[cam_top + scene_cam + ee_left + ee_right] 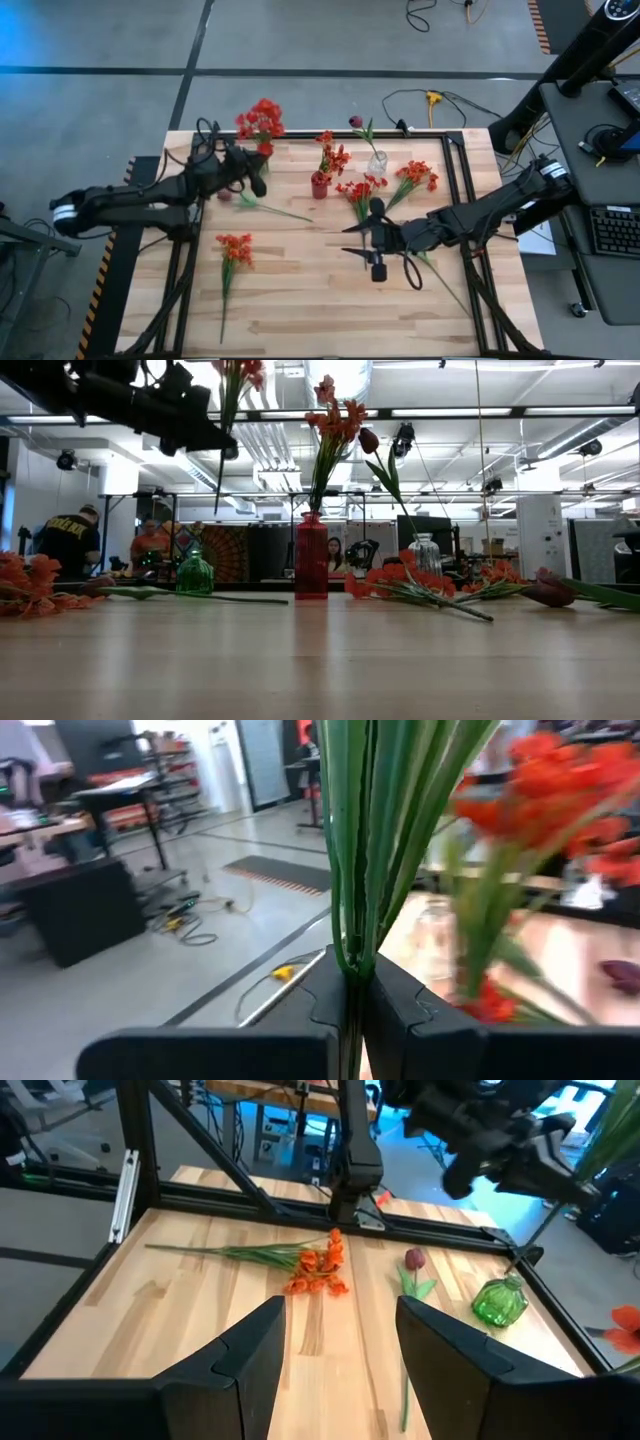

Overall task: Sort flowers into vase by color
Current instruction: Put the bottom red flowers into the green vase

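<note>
Sorting status: partly done, judged from how the stems lie.
Left tool (355, 1010): closed on a bunch of green stalks topped with red blooms (261, 120), held in the air over the table's far left part, above the green vase (195, 573).
Right tool (340, 1355): fingers apart and holding nothing, hovering high over the table's middle right.
Red vase (319, 185): stands upright at the table's middle rear and holds orange-red stems (335, 420); counted as placed.
Clear vase (377, 162): just right of the red vase, holding one dark maroon bloom (355, 122) on a leaning stalk; counted as placed.
Green vase: no stem seen standing in it in the low view.
Loose, front left: one orange-red stem (235, 248) lying flat, stalk toward the near edge.
Loose, left of centre: one maroon stem (226, 195) lying flat beside the left arm.
Loose, middle right: two orange-red stems (361, 189) (416, 175) lying just right of the red vase.
Remaining work: the held bunch to be set down in a vase, then at least four stems to be collected.
Surface: pale wooden table (300, 300) in a black metal frame, flat and dry.
Room: open workshop, grey floor with cables; people (68, 542) at benches well behind the table.
</note>
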Motion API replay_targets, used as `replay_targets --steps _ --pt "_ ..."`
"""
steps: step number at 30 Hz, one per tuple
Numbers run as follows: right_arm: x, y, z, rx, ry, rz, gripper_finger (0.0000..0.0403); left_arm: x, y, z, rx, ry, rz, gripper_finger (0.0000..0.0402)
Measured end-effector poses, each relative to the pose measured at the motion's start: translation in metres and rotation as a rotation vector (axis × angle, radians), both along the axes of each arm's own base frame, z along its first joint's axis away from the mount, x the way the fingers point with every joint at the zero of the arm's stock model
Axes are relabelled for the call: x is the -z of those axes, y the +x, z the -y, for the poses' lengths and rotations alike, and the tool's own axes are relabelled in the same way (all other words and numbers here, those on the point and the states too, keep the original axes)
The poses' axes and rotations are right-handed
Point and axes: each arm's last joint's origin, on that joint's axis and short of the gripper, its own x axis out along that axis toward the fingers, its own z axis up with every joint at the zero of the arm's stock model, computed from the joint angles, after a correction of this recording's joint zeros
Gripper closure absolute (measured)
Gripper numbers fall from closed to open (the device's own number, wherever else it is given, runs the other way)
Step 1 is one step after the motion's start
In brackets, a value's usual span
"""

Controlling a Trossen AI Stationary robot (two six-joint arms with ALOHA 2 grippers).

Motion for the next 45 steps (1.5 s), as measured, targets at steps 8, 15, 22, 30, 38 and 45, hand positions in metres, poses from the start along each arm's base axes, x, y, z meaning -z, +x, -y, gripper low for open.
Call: replay_targets --steps 8,15,22,30,38,45 --pt "0.006 0.007 0.006 0.026 -0.006 -0.023 0.0218 0.008 -0.013 -0.024 -0.06 -0.032 -0.014 0.0401" --pt "0.006 0.006 0.008 0.032 -0.007 -0.023 0.0218 0.025 -0.025 -0.035 -0.136 -0.038 -0.005 0.0401" --pt "0.006 0.007 0.01 0.042 -0.006 -0.023 0.0218 0.035 -0.04 -0.048 -0.242 -0.009 0.047 0.0401" --pt "0.006 0.009 0.016 0.062 -0.006 -0.024 0.0218 0.035 -0.046 -0.054 -0.23 -0.009 0.074 0.0401" --pt "0.006 0.009 0.016 0.062 -0.006 -0.024 0.0218 0.041 -0.042 -0.058 -0.234 -0.033 0.06 0.0401" --pt "0.006 0.009 0.016 0.065 0.001 -0.025 0.0218 0.047 -0.04 -0.061 -0.245 -0.053 0.031 0.0401"
